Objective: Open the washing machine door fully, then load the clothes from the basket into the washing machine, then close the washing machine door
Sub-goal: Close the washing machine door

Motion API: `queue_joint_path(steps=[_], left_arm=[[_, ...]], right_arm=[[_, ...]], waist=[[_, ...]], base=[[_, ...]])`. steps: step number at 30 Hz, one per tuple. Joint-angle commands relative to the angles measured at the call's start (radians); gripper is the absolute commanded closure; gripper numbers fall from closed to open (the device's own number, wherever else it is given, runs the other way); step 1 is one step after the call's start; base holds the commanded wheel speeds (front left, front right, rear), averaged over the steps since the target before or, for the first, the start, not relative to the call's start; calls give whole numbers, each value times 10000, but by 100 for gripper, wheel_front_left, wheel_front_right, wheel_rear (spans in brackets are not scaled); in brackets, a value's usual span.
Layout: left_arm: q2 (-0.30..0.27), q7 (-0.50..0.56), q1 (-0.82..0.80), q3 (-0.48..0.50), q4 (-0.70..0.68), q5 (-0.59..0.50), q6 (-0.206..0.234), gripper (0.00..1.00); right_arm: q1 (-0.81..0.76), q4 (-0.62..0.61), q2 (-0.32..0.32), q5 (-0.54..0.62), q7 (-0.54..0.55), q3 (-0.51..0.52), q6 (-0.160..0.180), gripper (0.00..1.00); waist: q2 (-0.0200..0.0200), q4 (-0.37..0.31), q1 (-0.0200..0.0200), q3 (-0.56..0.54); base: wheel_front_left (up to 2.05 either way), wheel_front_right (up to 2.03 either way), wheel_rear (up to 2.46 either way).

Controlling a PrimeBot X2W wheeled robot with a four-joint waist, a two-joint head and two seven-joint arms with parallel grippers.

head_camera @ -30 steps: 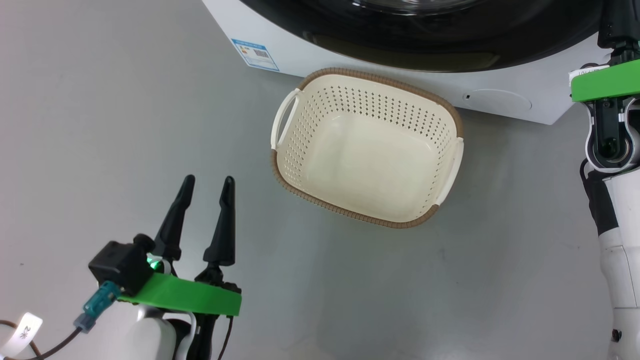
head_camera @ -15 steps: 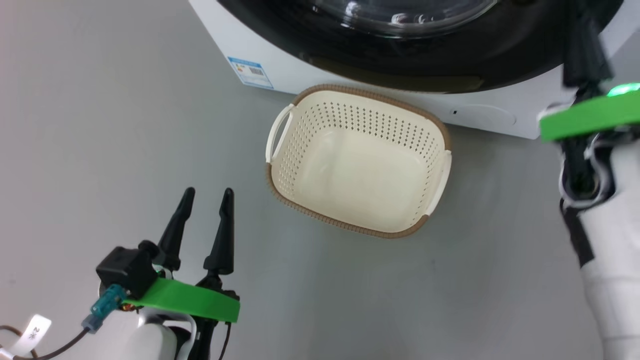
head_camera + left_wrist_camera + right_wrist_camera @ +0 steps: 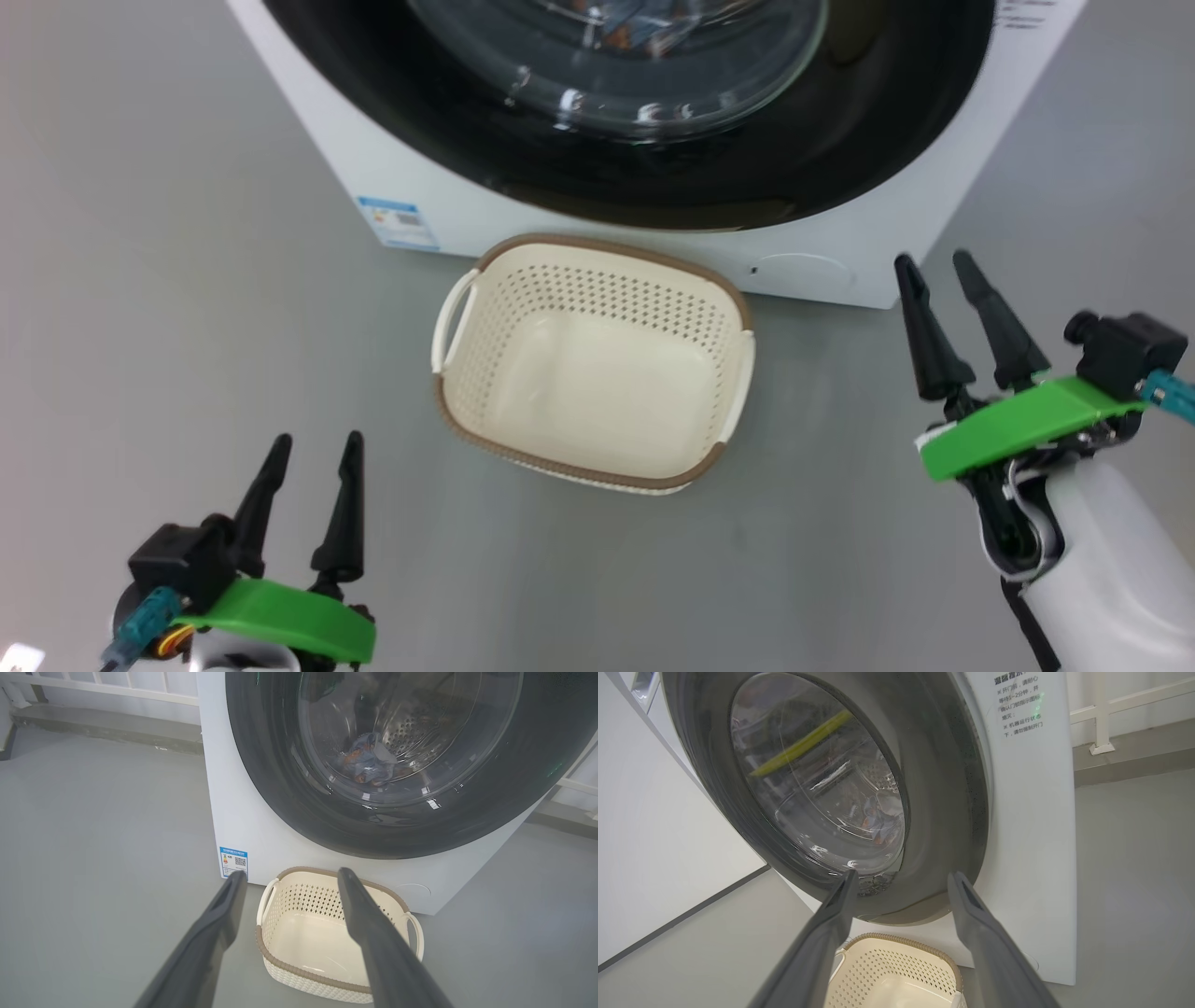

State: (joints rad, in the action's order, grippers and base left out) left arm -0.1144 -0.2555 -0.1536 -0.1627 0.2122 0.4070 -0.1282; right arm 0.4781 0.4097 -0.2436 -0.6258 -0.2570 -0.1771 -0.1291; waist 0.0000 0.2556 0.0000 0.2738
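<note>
Shows clothes [image 3: 369, 760] behind the closed door [image 3: 261, 765] of the washing machine [image 3: 224, 812], basket [image 3: 597, 392] empty on the floor [image 3: 140, 280], both jaws open and empty; risks a door springing back from an uncaught latch.

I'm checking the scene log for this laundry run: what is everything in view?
washing machine: 1, white, behind basket
washing machine door: 1, black rim, clear glass, shut
clothes: small bundle, blue-grey and orange, inside drum
basket: 1, cream, brown rim, empty, on floor
label sticker: 1, blue, machine's lower front
railing: 1, white, behind machine
left gripper: 1, dark fingers, open, lower left
right gripper: 1, dark fingers, open, at right
</note>
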Motion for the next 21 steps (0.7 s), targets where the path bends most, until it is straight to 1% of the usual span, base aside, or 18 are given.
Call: queue_joint_path(steps=[1, 12, 21], left_arm=[[-332, -63, 5, 404, -149, -86, -25, 0], [-757, -63, 337, 783, -11, -141, -25, 0], [-907, -63, 604, 947, 25, -130, -25, 0]], right_arm=[[-280, -311, 45, 55, -48, -218, -16, 0], [-1525, -562, -67, 118, -48, 24, -16, 0], [-2118, -585, -95, 136, -48, 260, -16, 0]], waist=[[0, -608, 0, -529], [0, -1727, 0, -1121], [0, -2299, 0, -1430]], base=[[0, 0, 0], [0, 0, 0], [0, 0, 0]])
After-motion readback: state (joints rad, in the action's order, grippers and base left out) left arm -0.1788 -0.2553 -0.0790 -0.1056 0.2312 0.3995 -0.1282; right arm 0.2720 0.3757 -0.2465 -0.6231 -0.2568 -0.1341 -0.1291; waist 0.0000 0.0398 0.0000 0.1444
